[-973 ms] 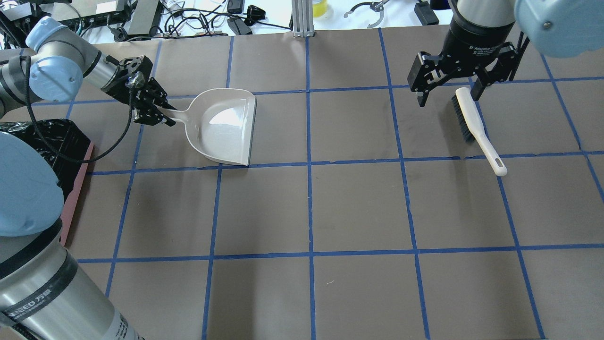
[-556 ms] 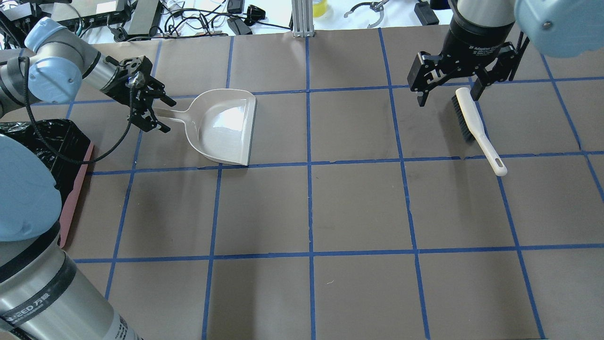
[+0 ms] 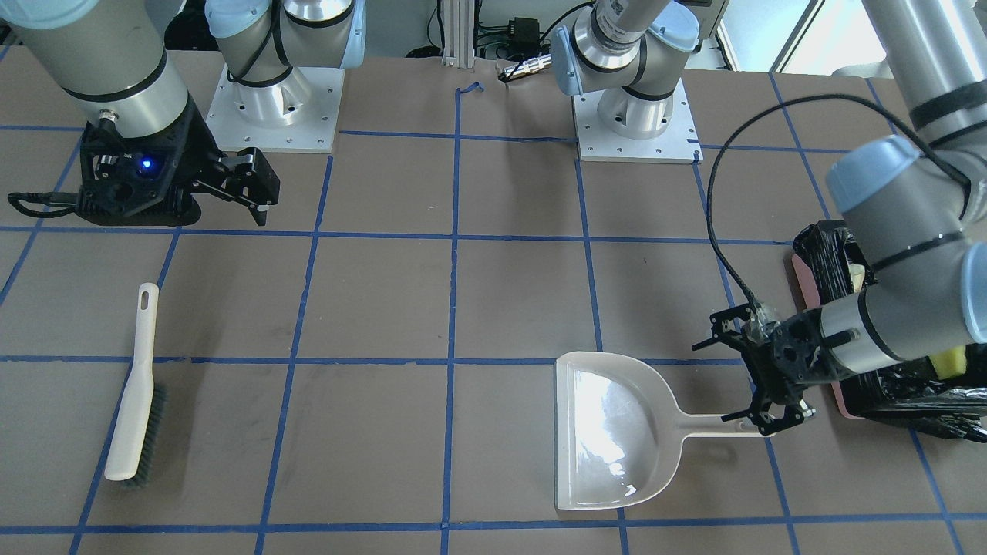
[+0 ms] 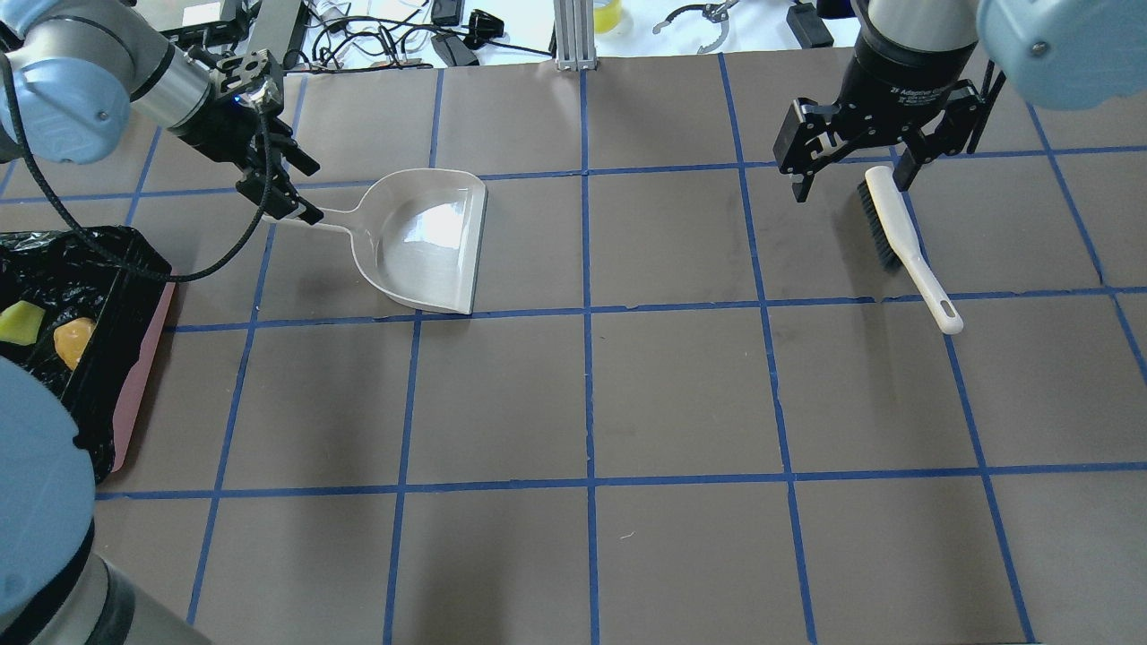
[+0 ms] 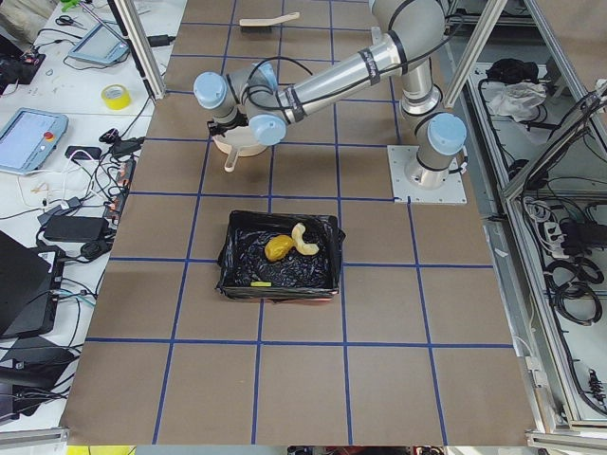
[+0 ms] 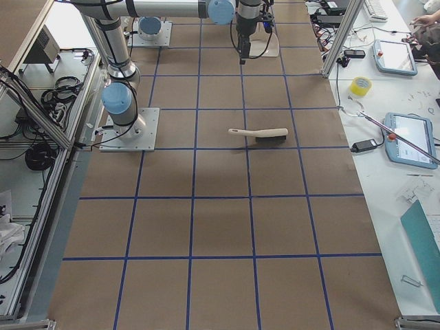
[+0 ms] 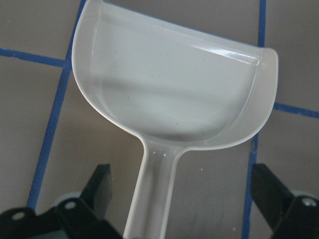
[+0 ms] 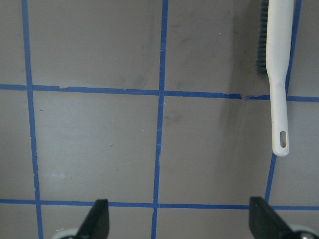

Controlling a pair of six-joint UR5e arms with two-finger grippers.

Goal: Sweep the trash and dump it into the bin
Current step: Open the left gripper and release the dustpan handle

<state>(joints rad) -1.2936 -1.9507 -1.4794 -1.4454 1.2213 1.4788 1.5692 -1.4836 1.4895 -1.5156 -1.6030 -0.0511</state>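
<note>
The bin (image 4: 143,358), pink with a black bag, sits at the table's left edge. The orange-brown lump (image 4: 72,341) and the yellow wedge (image 4: 19,322) lie in it. The exterior left view also shows the cream peel (image 5: 303,239) there. The beige dustpan (image 4: 430,242) lies flat and empty on the table. My left gripper (image 4: 307,190) is open and hovers over the end of its handle (image 7: 154,194), not touching. My right gripper (image 4: 849,184) is open and empty high up, off to the side of the white brush (image 4: 901,242), which lies on the table.
Brown table paper with a blue tape grid. Cables and equipment lie along the far edge (image 4: 376,36). The two arm bases (image 3: 636,116) stand at the robot's side. An aluminium post (image 4: 573,36) stands at the far middle.
My left gripper opened off the dustpan handle and drew back toward the far left. The left arm swung away and uncovered the bin. The right arm, dustpan and brush have not moved.
</note>
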